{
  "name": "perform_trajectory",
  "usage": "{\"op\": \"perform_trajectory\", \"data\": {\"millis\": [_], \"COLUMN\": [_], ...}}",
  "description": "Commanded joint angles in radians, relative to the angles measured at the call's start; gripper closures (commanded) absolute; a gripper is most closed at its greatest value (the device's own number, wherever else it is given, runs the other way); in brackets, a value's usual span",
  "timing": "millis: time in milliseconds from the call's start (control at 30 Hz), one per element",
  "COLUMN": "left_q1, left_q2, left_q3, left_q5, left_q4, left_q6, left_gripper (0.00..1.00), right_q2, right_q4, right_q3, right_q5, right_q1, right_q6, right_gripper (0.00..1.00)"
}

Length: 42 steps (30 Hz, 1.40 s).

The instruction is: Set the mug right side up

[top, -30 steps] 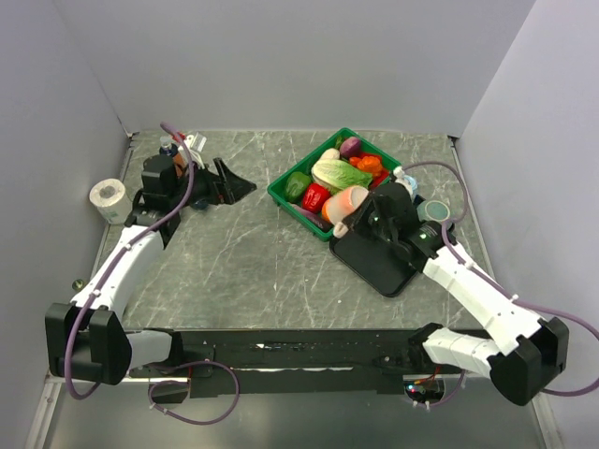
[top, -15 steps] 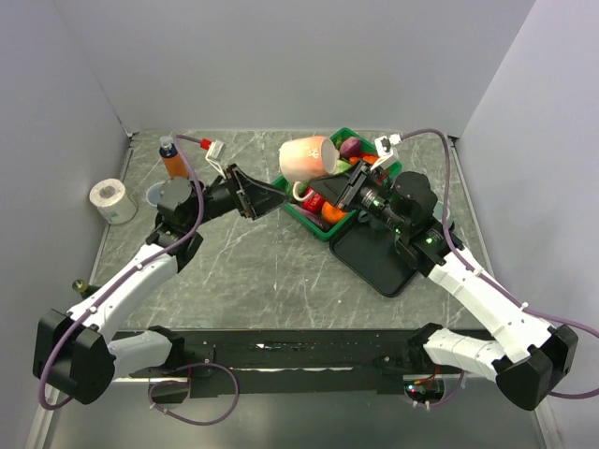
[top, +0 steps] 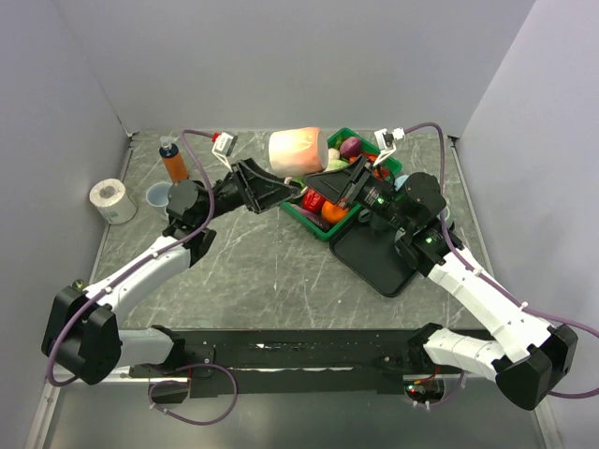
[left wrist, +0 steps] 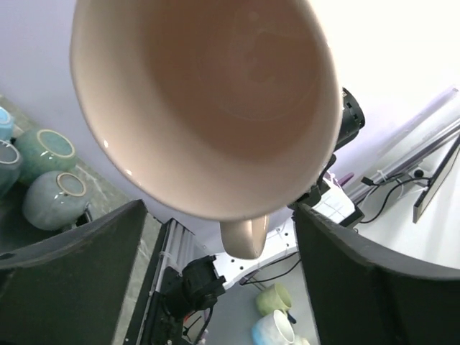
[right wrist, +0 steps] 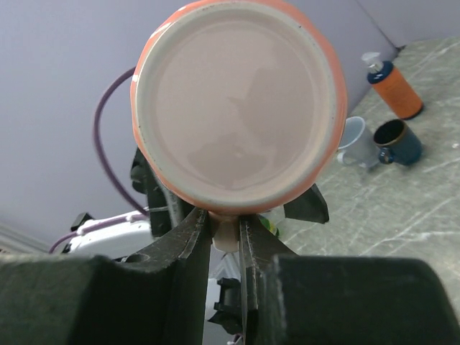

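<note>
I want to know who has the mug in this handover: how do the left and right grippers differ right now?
The right gripper is shut on the handle of the mug. The left gripper is wide open and grips nothing. The right gripper faces the mug's base, while the left gripper faces its open mouth. Both are aimed at the mug, from opposite ends.
</note>
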Motion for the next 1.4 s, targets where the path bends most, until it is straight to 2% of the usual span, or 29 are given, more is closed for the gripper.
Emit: {"op": "perform_trajectory", "data": {"millis": [0,67,333,500,567,733,833,867,967,1033,1067,1133,1167,1200,1233,1267,1333,1367], "left_q1": [-0.019,-0.025,-0.039,-0.045,-0.048,-0.048,-0.048,-0.048,-0.048,-0.046,-0.048,-0.048,-0.048,-0.048,-0.048,-0.048,-0.048,-0.045], "left_q2": [0.004,0.002,0.016,0.022,0.021,0.004,-0.005,-0.008,-0.016,-0.033,-0.05,-0.068,-0.088,-0.094,-0.104,-0.117,-0.128,-0.134], "left_q3": [0.063,0.066,0.075,0.086,0.089,0.096,0.098,0.101,0.104,0.109,0.113,0.133,0.141,0.15,0.171,0.184,0.225,0.24], "left_q5": [0.026,0.021,0.015,0.02,0.015,-0.006,-0.013,-0.013,-0.02,-0.041,-0.051,-0.092,-0.109,-0.126,-0.15,-0.205,-0.253,-0.314], "left_q4": [0.117,0.121,0.162,0.171,0.159,0.096,0.087,0.081,0.041,-0.022,-0.054,-0.185,-0.23,-0.285,-0.382,-0.443,-0.533,-0.636], "left_q6": [-0.054,-0.057,-0.097,-0.109,-0.106,-0.064,-0.052,-0.051,-0.028,0.012,0.056,0.113,0.174,0.202,0.231,0.297,0.357,0.415], "left_gripper": [0.16,0.23,0.33,0.44,0.54,0.61,0.71,0.8,0.99,0.99,0.99,0.99,0.99,0.99,0.99,0.99,0.99,0.99], "right_q2": [-0.029,-0.032,-0.032,-0.027,-0.024,-0.03,-0.032,-0.03,-0.026,-0.02,-0.017,-0.01,-0.009,-0.006,-0.009,-0.012,-0.03,-0.038], "right_q4": [0.2,0.2,0.254,0.271,0.275,0.269,0.259,0.254,0.249,0.231,0.222,0.211,0.203,0.19,0.174,0.167,0.131,0.096], "right_q3": [0.034,0.033,-0.002,-0.016,-0.021,-0.038,-0.047,-0.048,-0.062,-0.068,-0.068,-0.073,-0.079,-0.082,-0.088,-0.102,-0.114,-0.125], "right_q5": [-0.039,-0.048,-0.095,-0.12,-0.123,-0.134,-0.137,-0.137,-0.144,-0.143,-0.149,-0.158,-0.158,-0.148,-0.14,-0.132,-0.082,-0.068], "right_q1": [0.009,0.009,0.008,0.009,0.008,0.011,0.008,0.008,0.009,0.009,0.009,0.008,0.008,0.008,0.009,0.011,0.011,0.009], "right_q6": [0.014,0.016,0.033,0.034,0.034,0.013,0.002,-0.002,-0.005,-0.016,-0.022,-0.045,-0.051,-0.055,-0.065,-0.07,-0.099,-0.111], "right_gripper": [1.0,1.0,1.0,1.0,1.0,1.0,1.0,1.0,1.0,1.0,0.95,0.75,0.52,0.38,0.29,0.12,0.0,0.0]}}
